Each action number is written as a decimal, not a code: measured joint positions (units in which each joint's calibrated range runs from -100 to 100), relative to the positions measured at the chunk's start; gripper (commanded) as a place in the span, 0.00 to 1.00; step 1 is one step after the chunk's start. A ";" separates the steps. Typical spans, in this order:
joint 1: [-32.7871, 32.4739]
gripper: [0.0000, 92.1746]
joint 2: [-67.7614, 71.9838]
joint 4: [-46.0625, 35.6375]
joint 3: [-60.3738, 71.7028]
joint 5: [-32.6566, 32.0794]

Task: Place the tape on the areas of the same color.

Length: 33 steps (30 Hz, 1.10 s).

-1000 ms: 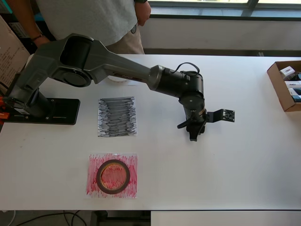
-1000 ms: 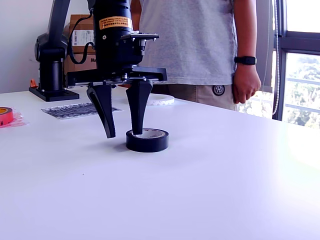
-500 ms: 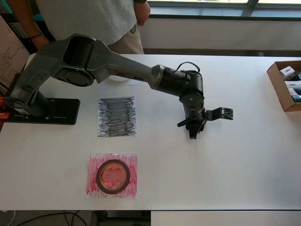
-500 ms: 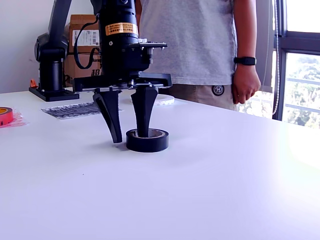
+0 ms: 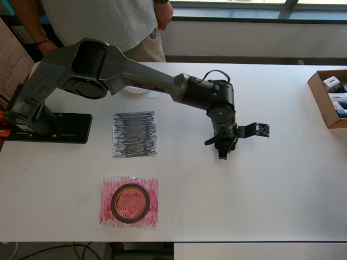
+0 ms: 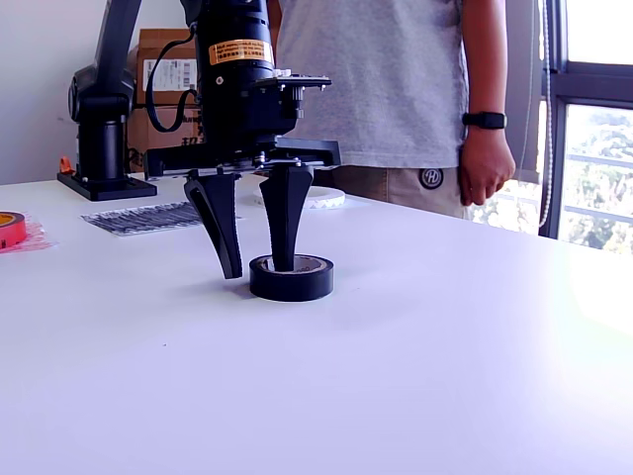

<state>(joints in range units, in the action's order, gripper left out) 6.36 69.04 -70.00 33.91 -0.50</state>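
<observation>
The small black tape roll (image 6: 291,278) lies flat on the white table (image 6: 415,356). My gripper (image 6: 259,271) stands over it, open, with one finger (image 6: 285,223) down in the roll's hole and the other finger (image 6: 227,228) outside its wall, a small gap apart. In the overhead view the gripper (image 5: 221,150) hides that roll. The red roll (image 5: 130,203) lies on the red patch (image 5: 149,187). The black patch (image 5: 135,134) is bare. The white ring (image 6: 315,198) lies behind the arm, mostly hidden from above (image 5: 135,91).
A person (image 5: 108,21) stands at the table's far edge. The arm's base (image 5: 49,128) sits at the overhead view's left. An open cardboard box (image 5: 329,99) stands at the overhead view's right edge. The red roll also shows at the exterior view's left (image 6: 10,229).
The gripper has come down over the black roll. One finger now stands inside the roll's hole. The roll has not moved.
</observation>
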 measured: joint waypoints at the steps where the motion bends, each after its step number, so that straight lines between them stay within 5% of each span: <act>1: 0.00 0.46 0.00 0.00 0.00 0.00; 19: 0.00 0.36 0.19 0.13 -1.06 0.00; 26: 0.00 0.00 1.09 -0.03 -0.17 0.00; 33: 0.96 0.00 0.41 -1.21 -0.40 0.67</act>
<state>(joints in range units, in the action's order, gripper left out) 7.32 69.45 -71.22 33.51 0.16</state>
